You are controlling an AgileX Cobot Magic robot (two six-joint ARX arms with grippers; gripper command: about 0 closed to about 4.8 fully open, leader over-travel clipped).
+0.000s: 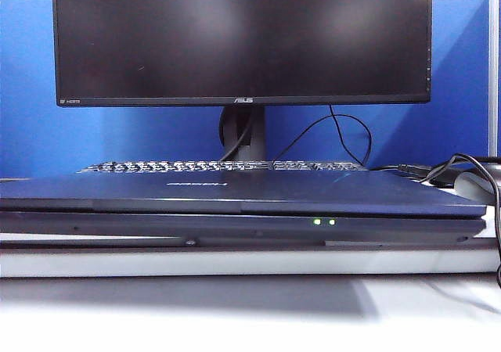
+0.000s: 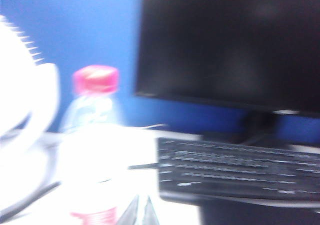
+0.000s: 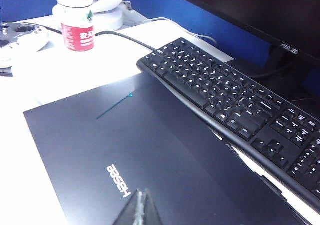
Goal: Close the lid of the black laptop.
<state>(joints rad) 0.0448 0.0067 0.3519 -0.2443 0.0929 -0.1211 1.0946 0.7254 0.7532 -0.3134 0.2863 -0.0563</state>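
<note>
- The dark navy lid point(image 1: 235, 189) of the wide black laptop point(image 1: 235, 225) lies flat on the base, shut or very nearly so, with two small green lights on the front edge facing 6 o'clock in the exterior view; the laptop sits at the middle of the white table point(image 1: 235, 313).
- The right gripper point(image 3: 138, 210) hangs above the lid, near its white logo; only its dark tips show, pressed together, holding nothing.
- The left gripper point(image 2: 140, 212) is off toward 9 o'clock, by a clear plastic bottle with a pink cap point(image 2: 95, 130); that view is blurred, and I cannot tell how its jaws stand.
- A separate black keyboard with white letters point(image 3: 235, 105) lies just behind the laptop at 12 o'clock.
- Behind that stands a large black ASUS monitor point(image 1: 243, 39) against a blue partition.
</note>
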